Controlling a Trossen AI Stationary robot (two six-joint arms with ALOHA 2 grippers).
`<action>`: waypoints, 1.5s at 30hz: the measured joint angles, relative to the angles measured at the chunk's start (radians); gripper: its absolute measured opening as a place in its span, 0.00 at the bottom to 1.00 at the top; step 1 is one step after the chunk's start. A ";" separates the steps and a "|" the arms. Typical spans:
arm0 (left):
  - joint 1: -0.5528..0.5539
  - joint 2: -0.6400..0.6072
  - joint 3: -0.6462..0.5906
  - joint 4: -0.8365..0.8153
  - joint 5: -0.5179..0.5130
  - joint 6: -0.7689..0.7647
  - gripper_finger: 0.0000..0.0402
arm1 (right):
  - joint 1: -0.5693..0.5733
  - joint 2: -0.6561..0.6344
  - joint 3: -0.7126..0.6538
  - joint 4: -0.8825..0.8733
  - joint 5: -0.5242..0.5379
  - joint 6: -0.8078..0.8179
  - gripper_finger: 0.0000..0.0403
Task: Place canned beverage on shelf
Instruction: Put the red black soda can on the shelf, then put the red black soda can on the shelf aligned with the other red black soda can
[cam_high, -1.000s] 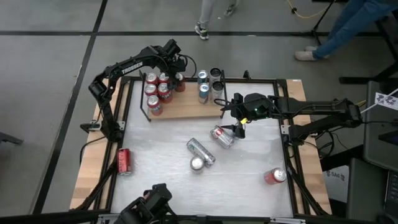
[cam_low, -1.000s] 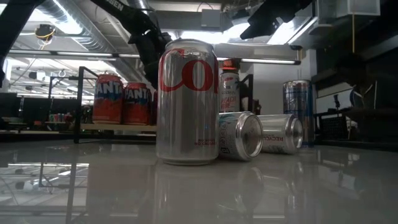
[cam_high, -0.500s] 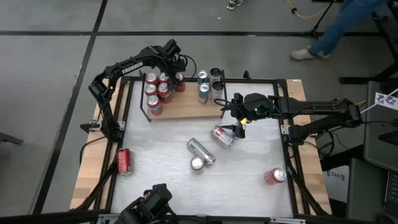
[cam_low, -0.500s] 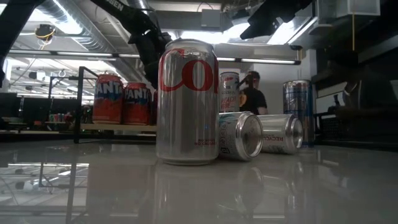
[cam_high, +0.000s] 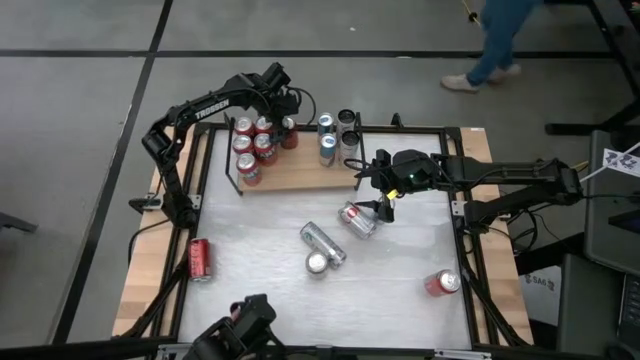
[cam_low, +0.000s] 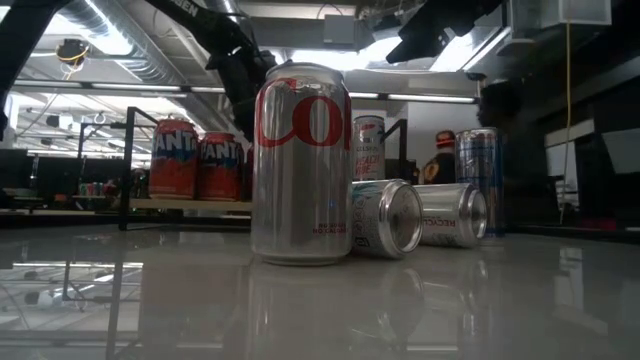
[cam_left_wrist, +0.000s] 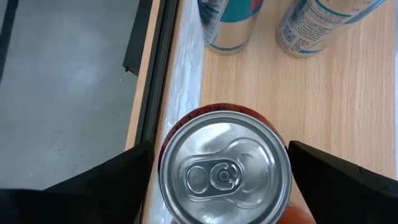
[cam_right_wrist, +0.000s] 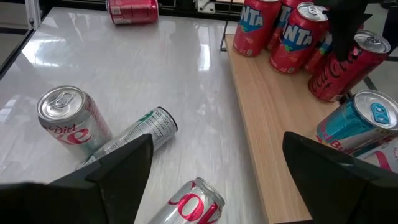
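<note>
The shelf (cam_high: 300, 170), a light wooden board with black rails, lies at the table's far left and carries several upright cans. One of them, a red can (cam_left_wrist: 225, 174), stands upright on its base on the board's far edge. My left gripper (cam_left_wrist: 221, 145) hangs open over it, pointing steeply down, one finger on either side of the can's top with narrow gaps. In the high view that gripper (cam_high: 286, 118) is just beyond the red can (cam_high: 289, 135). My right gripper (cam_high: 384, 208) hovers open over the table, above a lying silver-and-red can (cam_high: 358, 218).
Loose cans on the white tabletop: a standing Diet Coke can (cam_high: 317, 263), a lying silver can (cam_high: 322, 240), a red can (cam_high: 442, 283) near right, another red can (cam_high: 199, 258) at the left edge. Blue and silver cans (cam_high: 327, 148) stand on the shelf's right part.
Both arms and all cans have kept still. A person beyond the table's far edge has walked past.
</note>
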 joint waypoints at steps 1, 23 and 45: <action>0.000 0.000 0.000 0.005 -0.009 0.000 0.90 | 0.000 0.000 0.000 0.000 0.000 0.000 0.87; -0.110 0.001 0.346 -0.322 -0.040 -0.153 0.90 | 0.000 0.000 0.000 0.000 0.000 0.000 0.87; -0.681 -0.508 -0.214 -0.598 -0.215 -1.284 0.90 | 0.000 0.000 0.000 0.000 0.000 0.002 0.87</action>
